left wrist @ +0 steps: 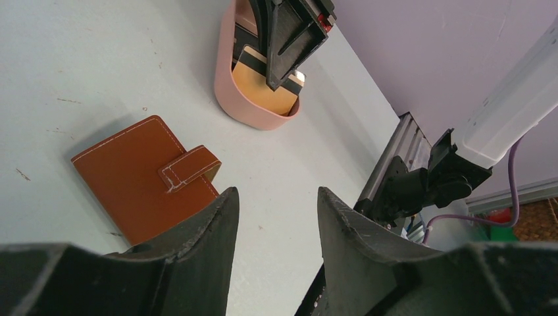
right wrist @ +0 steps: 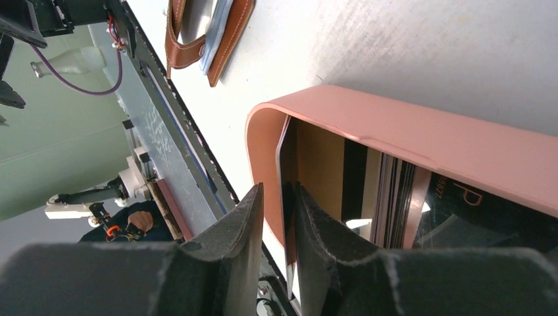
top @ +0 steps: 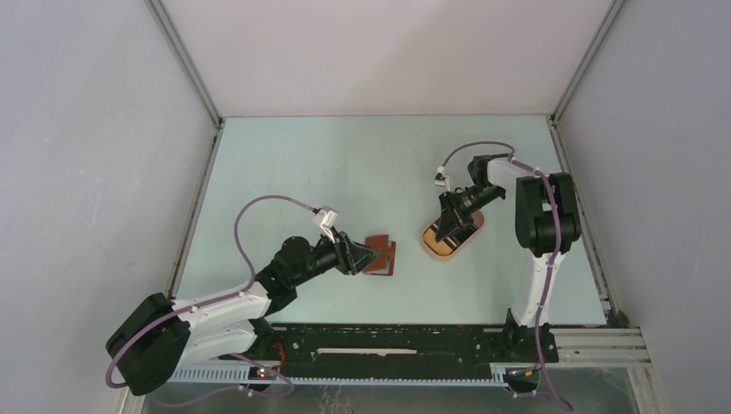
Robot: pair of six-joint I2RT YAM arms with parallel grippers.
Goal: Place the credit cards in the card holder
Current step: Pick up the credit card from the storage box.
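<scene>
The card holder (left wrist: pixel 141 174), a reddish-brown leather wallet with a snap tab, lies on the table just right of my left gripper (left wrist: pixel 276 191), which is open and holds nothing. From above, that gripper (top: pixel 366 256) sits at the card holder (top: pixel 381 257). In the right wrist view a light-blue edge shows between the card holder's (right wrist: pixel 197 39) covers. The credit cards (right wrist: pixel 319 164) stand in a pink tray (right wrist: pixel 428 138), yellow-orange in front of dark ones. My right gripper (right wrist: pixel 279 187) reaches into the tray end, jaws narrowly apart, with a dark card (right wrist: pixel 284 158) edge in the gap.
The pink tray (top: pixel 428 241) sits right of centre, about a hand's width from the wallet. A black rail (top: pixel 388 341) runs along the near table edge. The right arm's base (left wrist: pixel 421 184) stands well to the right of the left gripper. Walls enclose the table.
</scene>
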